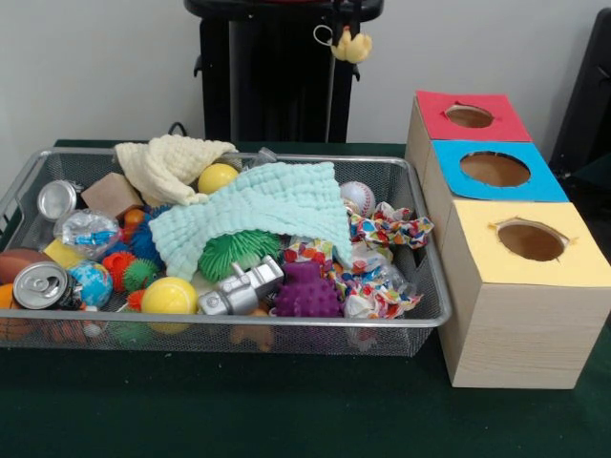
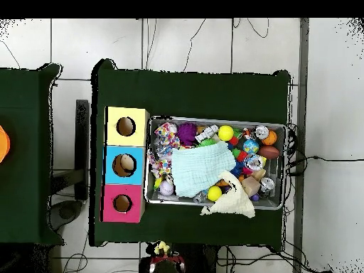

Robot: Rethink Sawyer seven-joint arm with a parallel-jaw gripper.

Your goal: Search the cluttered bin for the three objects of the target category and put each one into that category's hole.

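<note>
The wire-mesh bin (image 1: 286,325) sits left of three wooden boxes and is full of clutter; it also shows in the overhead view (image 2: 213,119). The red-topped box's hole (image 1: 469,115) is the farthest of the three and shows in the overhead view (image 2: 122,203). My gripper (image 1: 348,34) is drawn back high by the pedestal, away from bin and boxes. A small yellow plush toy (image 1: 356,47) hangs from it; both show near the robot's base in the overhead view (image 2: 162,249). An orange-tan soft thing (image 1: 253,336) lies low behind the bin's front mesh, mostly hidden.
A mint cloth (image 1: 258,215) and a cream cloth (image 1: 167,167) cover much of the bin. Around them lie a silver toy robot (image 1: 239,286), a purple spiky ball (image 1: 307,291), yellow balls, cans and a baseball. The blue hole (image 1: 495,169) and yellow hole (image 1: 531,240) are nearer.
</note>
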